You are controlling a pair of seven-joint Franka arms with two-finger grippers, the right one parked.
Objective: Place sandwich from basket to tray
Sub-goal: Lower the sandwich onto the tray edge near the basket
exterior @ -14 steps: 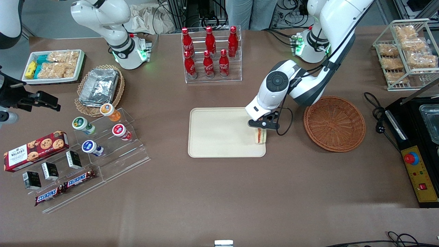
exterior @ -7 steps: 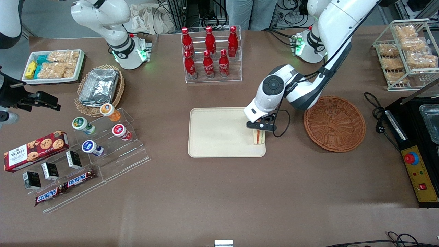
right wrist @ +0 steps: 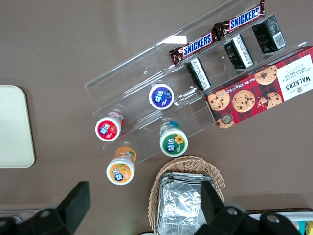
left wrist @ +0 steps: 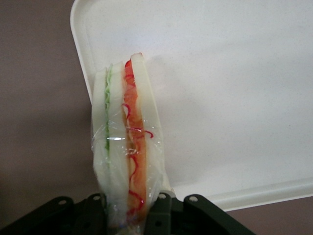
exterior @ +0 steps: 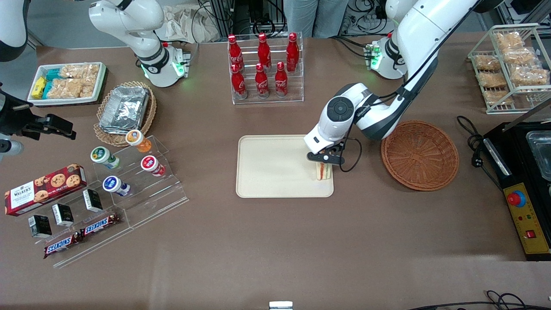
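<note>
gripper [exterior: 323, 164] closed on wrapped sandwich [exterior: 323, 171], held on edge over the tray [exterior: 275, 172] corner nearest the basket [exterior: 419, 155] | risk: released so near the rim, it topples off

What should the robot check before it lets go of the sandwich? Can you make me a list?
1. Sandwich held firmly: ok, the gripper is shut on its upper end.
2. Sandwich over the tray: ok, it hangs at the tray corner nearest the basket.
3. Fully inside the rim: not ok, in the left wrist view one bread side overlaps the tray's edge.
4. Sandwich touching the tray: cannot tell.
5. Landing spot free: ok, the tray beside it is bare.
6. Basket emptied: ok, nothing lies in it.
</note>
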